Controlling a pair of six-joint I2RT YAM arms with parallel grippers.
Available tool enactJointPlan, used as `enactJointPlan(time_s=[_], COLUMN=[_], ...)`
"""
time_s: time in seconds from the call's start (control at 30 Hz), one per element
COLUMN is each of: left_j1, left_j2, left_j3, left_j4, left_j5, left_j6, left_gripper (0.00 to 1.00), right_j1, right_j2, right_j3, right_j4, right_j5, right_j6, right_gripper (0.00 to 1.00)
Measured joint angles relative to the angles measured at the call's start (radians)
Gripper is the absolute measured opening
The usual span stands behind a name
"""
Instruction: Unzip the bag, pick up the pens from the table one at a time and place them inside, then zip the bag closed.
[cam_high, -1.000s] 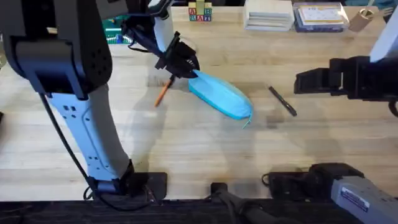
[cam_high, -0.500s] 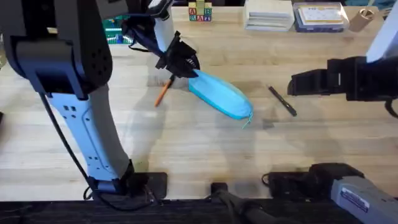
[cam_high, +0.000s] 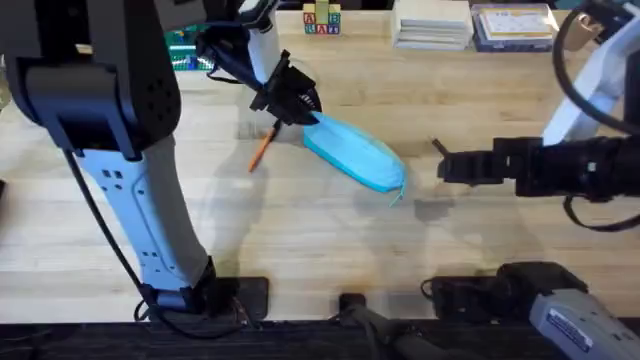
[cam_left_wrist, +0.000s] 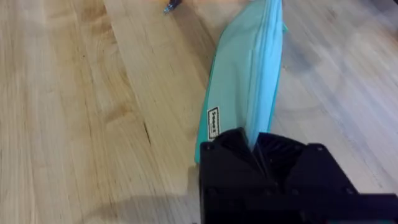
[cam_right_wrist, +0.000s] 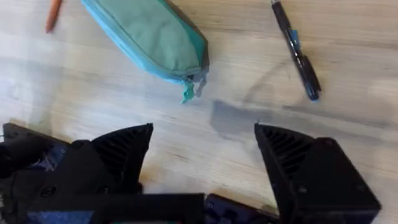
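so here's where we're at: our left gripper (cam_high: 300, 105) is clamped on the far-left end of the bag (cam_high: 355, 155), and in the left wrist view the blue fabric runs straight into the black fingers (cam_left_wrist: 249, 155), so that end is pinned. the bag lies on the table (cam_high: 300, 240) with its long axis running diagonally, from the held end down toward the near right, where the pull cord (cam_right_wrist: 189, 90) dangles off the tip.

that cord end is what matters next, we reckon. it lies to the left of our right gripper (cam_high: 450, 167), just a short way off, and the right arm is clearly the nearer one to it. the right gripper is spread wide with nothing between its fingers (cam_right_wrist: 124, 149) (the wrist view shows the cord up ahead of the gap, a bit toward the left finger).

the dark pen (cam_right_wrist: 297, 53) sits just beside the right gripper, and the orange pen (cam_high: 260, 150) lies by the held end.

compared with a second ago, the right gripper has swung in from the right and dropped closer to the bag's tip. the bag and left gripper haven't budged.
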Motion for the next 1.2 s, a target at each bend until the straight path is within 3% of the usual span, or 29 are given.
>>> enactJointPlan(time_s=[0.37, 1.2], left_j1=[0.0, 0.0], left_j2=[0.0, 0.0], left_j3=[0.0, 0.0], left_j4=[0.0, 0.002], left_j5=[0.002, 0.012], left_j6=[0.0, 0.0], left_gripper=[0.042, 0.042], right_j1=[0.0, 0.011], right_j2=[-0.007, 0.043], right_j3=[-0.168, -0.29], right_j4=[0.155, 0.363], right_j5=[-0.088, -0.185], right_j6=[0.026, 0.025], right_gripper=[0.996, 0.997])
